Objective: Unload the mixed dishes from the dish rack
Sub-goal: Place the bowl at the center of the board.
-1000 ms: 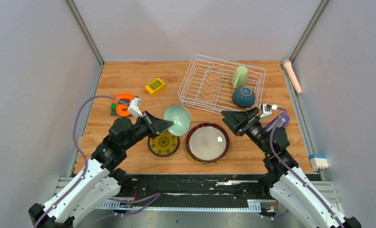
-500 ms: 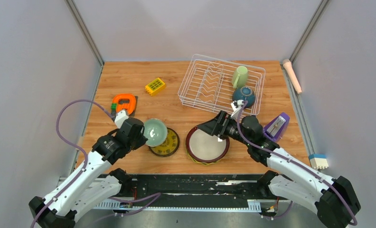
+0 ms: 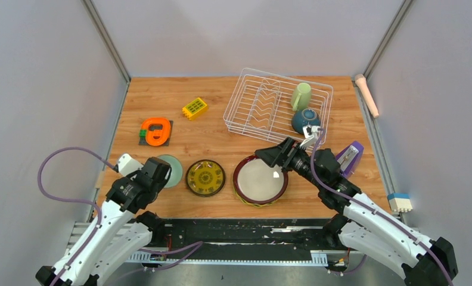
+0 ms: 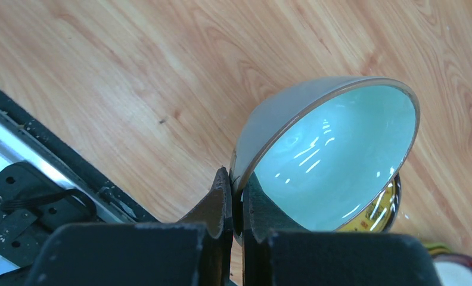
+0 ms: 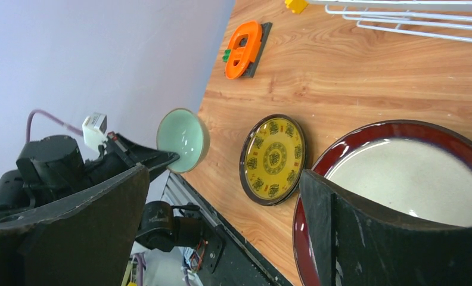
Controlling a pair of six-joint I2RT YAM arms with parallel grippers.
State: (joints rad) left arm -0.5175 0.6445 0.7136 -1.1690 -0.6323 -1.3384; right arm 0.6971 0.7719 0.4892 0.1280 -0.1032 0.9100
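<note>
Mint bowl (image 4: pixel 335 161) hangs tilted on its side, out of the dish rack (image 3: pixel 258 106) and well off the rack's near-left corner. I cannot tell whether its base touches the wood. It looks like glazed ceramic: stiff, slick, modest in weight but easy to chip. The rim seems the sensible place to hold it, one finger inside and one outside. That is how the left gripper (image 4: pixel 238 186) has it, jaws almost closed with only the thin wall between them.

Closer to the rack's front, the small black yellow-patterned plate (image 3: pixel 205 177) and the maroon-rimmed plate (image 3: pixel 254 183) lie flat on the table. The right gripper (image 3: pixel 271 158) hovers over the rack-side edge of the maroon-rimmed plate, fingers spread wide, holding nothing. The light green mug (image 3: pixel 301 95) and teal bowl (image 3: pixel 306 121) sit inside the rack at its right end.

Half a second back the bowl overlapped the small black yellow-patterned plate. Now it is clear of that plate and farther from the rack. A second back it was raised nearer the rack, and the right gripper waited by the teal bowl. That gripper has since swung across the rack's front to the maroon-rimmed plate. The mug and teal bowl have not moved.
</note>
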